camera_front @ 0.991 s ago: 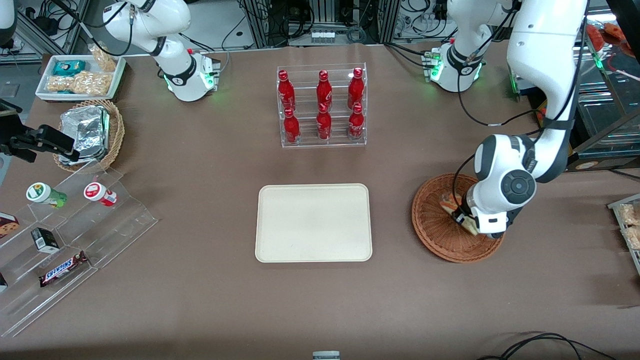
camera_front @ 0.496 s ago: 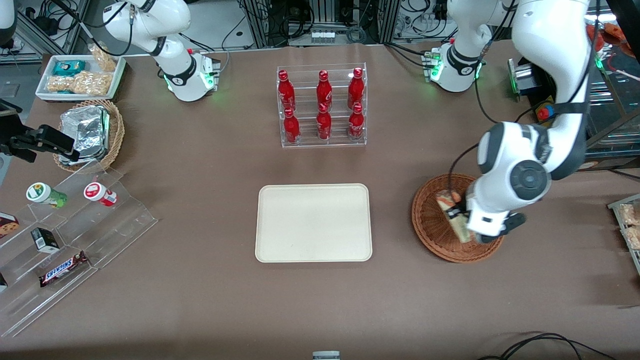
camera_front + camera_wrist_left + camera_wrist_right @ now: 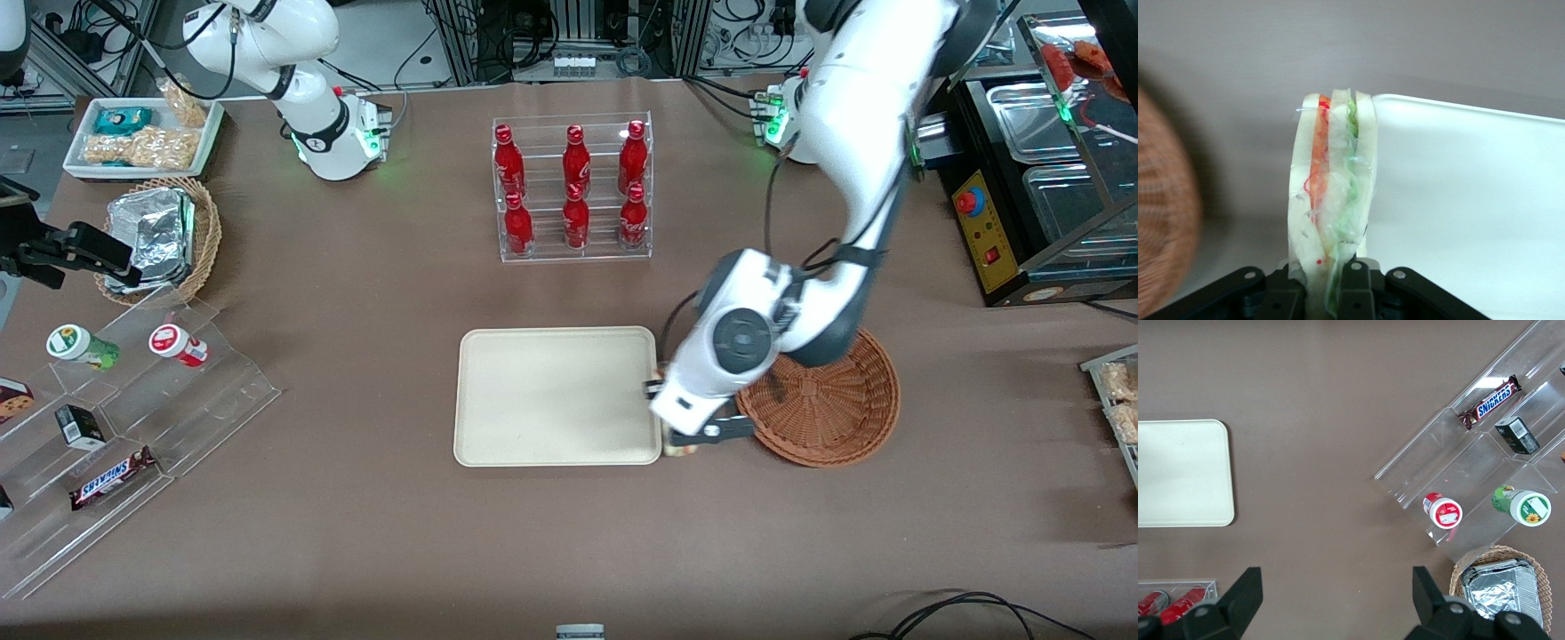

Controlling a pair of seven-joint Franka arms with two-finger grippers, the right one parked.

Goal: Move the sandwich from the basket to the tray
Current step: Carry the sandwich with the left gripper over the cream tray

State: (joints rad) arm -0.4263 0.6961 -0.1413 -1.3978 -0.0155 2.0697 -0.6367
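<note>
My left gripper (image 3: 683, 434) is shut on the sandwich (image 3: 677, 450) and holds it over the table, between the basket and the tray's edge. In the front view the wrist hides most of the sandwich. In the left wrist view the sandwich (image 3: 1331, 207) stands upright between the fingers (image 3: 1355, 283), showing white bread with orange-red and green layers in clear wrap. The gripper (image 3: 1324, 283) grips its lower end. The cream tray (image 3: 533, 396) is bare and also shows in the wrist view (image 3: 1471, 200). The reddish-brown basket (image 3: 836, 400) holds nothing and shows blurred in the wrist view (image 3: 1161, 220).
A clear rack of red bottles (image 3: 573, 191) stands farther from the front camera than the tray. Toward the parked arm's end lie a clear stepped stand with snacks (image 3: 133, 400), a lighter wicker basket of foil packets (image 3: 164, 233) and a white snack tray (image 3: 142, 133).
The gripper has lifted the sandwich out of the basket and carried it sideways to the tray's edge. The basket now holds nothing.
</note>
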